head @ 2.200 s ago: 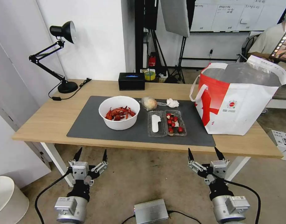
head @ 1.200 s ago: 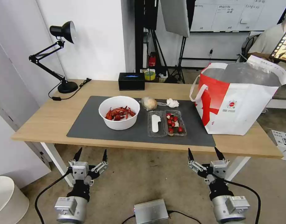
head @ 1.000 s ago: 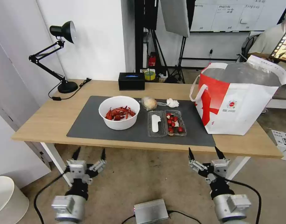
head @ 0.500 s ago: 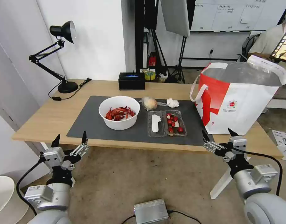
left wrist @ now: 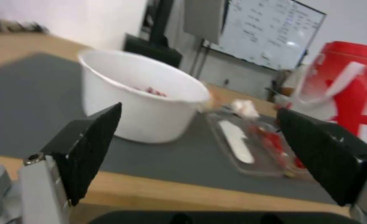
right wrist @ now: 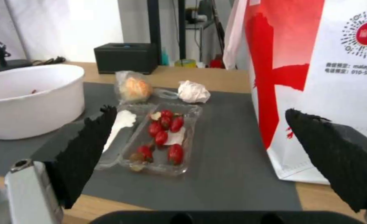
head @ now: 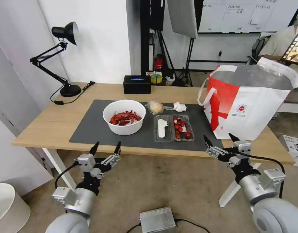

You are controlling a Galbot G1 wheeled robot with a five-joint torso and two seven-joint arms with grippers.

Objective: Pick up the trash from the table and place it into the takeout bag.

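We see our left gripper (head: 106, 148) at the near edge of the long light-wood table (head: 51, 124), fingers apart, holding nothing. On the dark grey mat (head: 94, 127) — white round bowl of red crayfish shells (head: 124, 117), then the small yellowish clear-plastic wad (head: 155, 107), the open clear plastic clamshell box with red bits (head: 174, 127), and the crumpled white tissue (head: 179, 106). Our right gripper (head: 220, 141) sits just in front of the takeout bag's lower left corner, fingers spread, empty. Far right — the large white takeout bag with red side panel (head: 249, 103), upright on the table.
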